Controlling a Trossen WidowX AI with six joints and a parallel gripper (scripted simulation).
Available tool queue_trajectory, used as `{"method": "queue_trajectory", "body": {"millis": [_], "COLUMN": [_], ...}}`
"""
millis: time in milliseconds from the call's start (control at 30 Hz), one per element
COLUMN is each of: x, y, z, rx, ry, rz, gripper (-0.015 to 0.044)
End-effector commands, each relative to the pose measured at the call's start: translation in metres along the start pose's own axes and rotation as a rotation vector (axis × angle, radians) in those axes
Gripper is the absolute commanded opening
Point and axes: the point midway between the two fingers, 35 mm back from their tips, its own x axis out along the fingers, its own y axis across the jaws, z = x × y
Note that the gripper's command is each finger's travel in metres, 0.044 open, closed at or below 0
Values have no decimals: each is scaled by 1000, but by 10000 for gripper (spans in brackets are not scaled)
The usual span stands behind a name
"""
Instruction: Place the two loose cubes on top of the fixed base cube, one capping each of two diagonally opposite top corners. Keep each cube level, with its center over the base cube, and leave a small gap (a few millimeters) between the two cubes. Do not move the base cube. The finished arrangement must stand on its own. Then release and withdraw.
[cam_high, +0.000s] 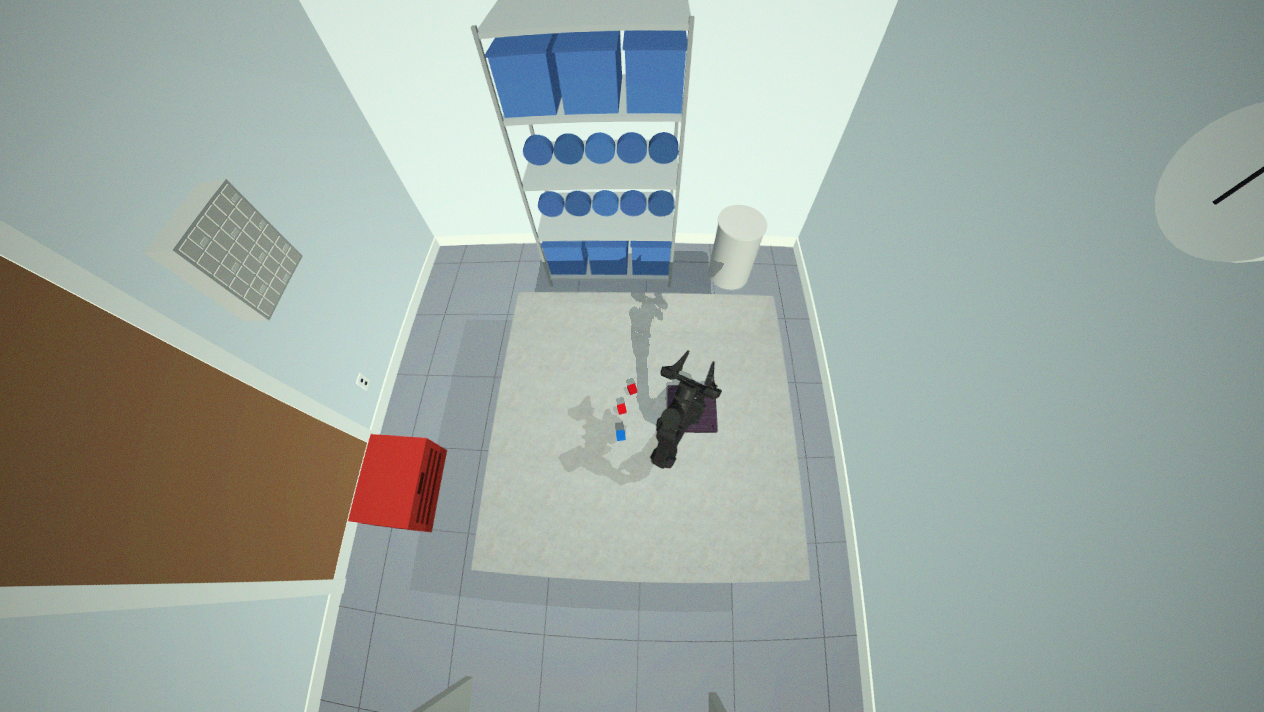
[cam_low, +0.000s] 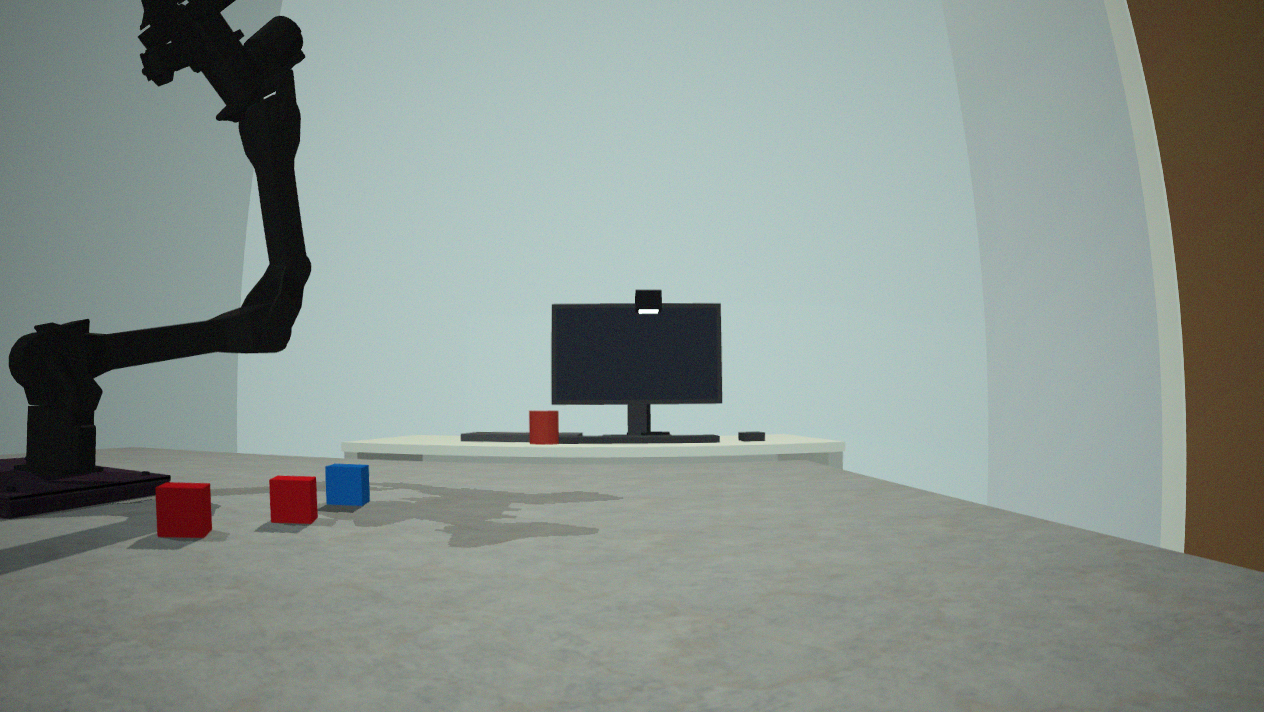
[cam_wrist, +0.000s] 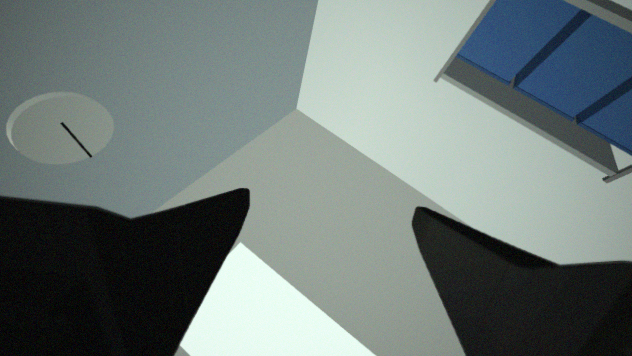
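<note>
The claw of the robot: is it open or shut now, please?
Open. In the wrist view, the two fingers of the claw stand wide apart, with no cube between them.
</note>
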Motion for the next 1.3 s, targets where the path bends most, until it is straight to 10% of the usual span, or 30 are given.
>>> {"method": "queue_trajectory", "body": {"millis": [0, 133, 667, 1267], "x": [1, 25, 94, 48], "y": [0, -2, -82, -231], "z": [1, 21, 116, 187], "rx": [-2, -39, -310, -734], "ry": [-4, -82, -308, -185], "rz": [-4, -98, -681, -1477], "gripper": [374, 269, 265, 265]}}
